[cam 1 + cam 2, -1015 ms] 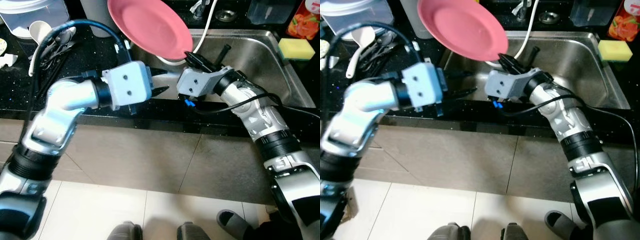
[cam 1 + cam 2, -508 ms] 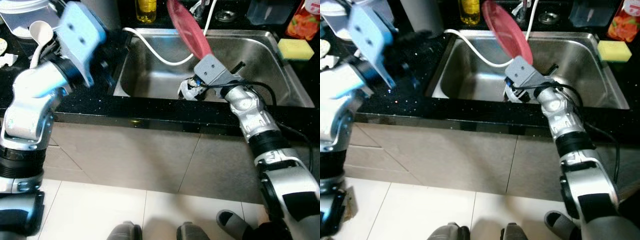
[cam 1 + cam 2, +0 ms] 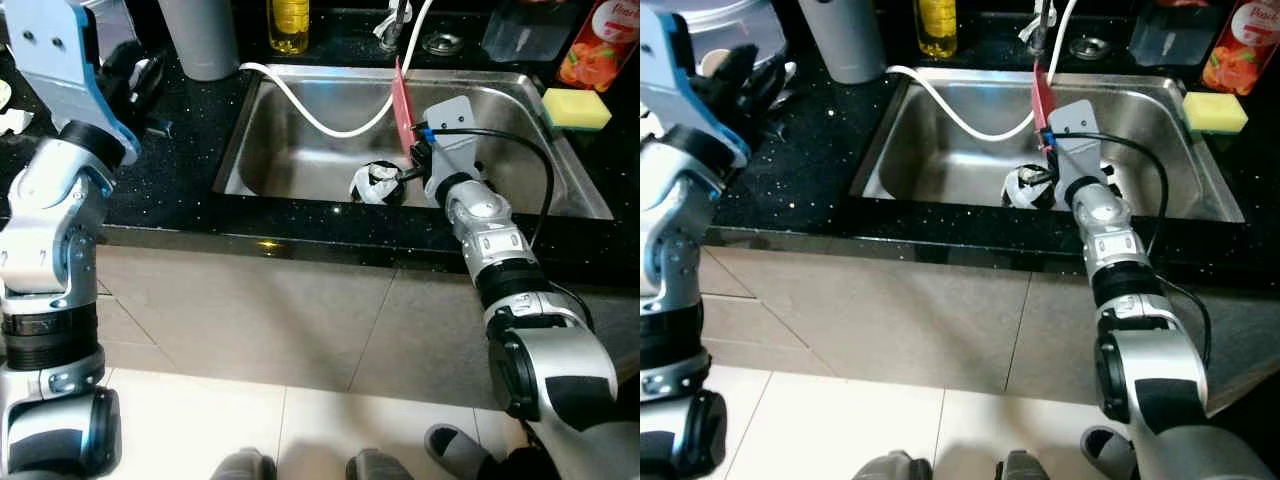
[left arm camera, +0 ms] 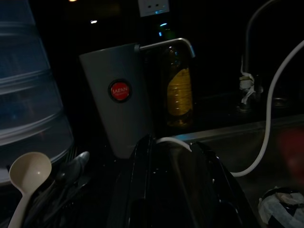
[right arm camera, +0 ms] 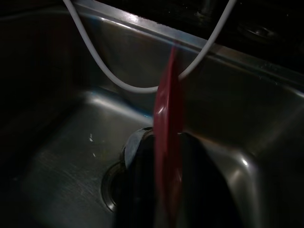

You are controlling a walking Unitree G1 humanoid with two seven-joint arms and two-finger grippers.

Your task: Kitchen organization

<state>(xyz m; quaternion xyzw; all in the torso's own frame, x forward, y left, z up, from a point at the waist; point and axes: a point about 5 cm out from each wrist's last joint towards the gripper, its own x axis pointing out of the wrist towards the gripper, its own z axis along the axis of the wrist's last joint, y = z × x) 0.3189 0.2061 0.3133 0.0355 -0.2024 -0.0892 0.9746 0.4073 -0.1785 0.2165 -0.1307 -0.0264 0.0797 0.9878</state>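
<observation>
A pink-red plate [image 3: 402,103] stands on edge over the steel sink [image 3: 510,150], and my right gripper [image 3: 412,152] is shut on its lower rim. In the right wrist view the plate [image 5: 166,123] rises edge-on between the two black fingers [image 5: 135,185], above the sink drain. My left gripper [image 3: 133,72] is raised over the black countertop [image 3: 180,140] at the left, open and holding nothing. In the left wrist view its fingers [image 4: 142,190] point toward a grey water dispenser.
A white hose [image 3: 320,115] loops down into the sink, and a crumpled black-and-white wad [image 3: 374,184] lies on its floor. A yellow sponge [image 3: 576,108] sits at the right rim. A beige spoon [image 4: 28,173] and utensils lie near a clear container; a yellow bottle [image 3: 289,20] stands behind.
My right gripper has turned the plate from face-up to edge-on and lowered it into the sink. My left arm has swung up and left, from the sink's front to over the counter.
</observation>
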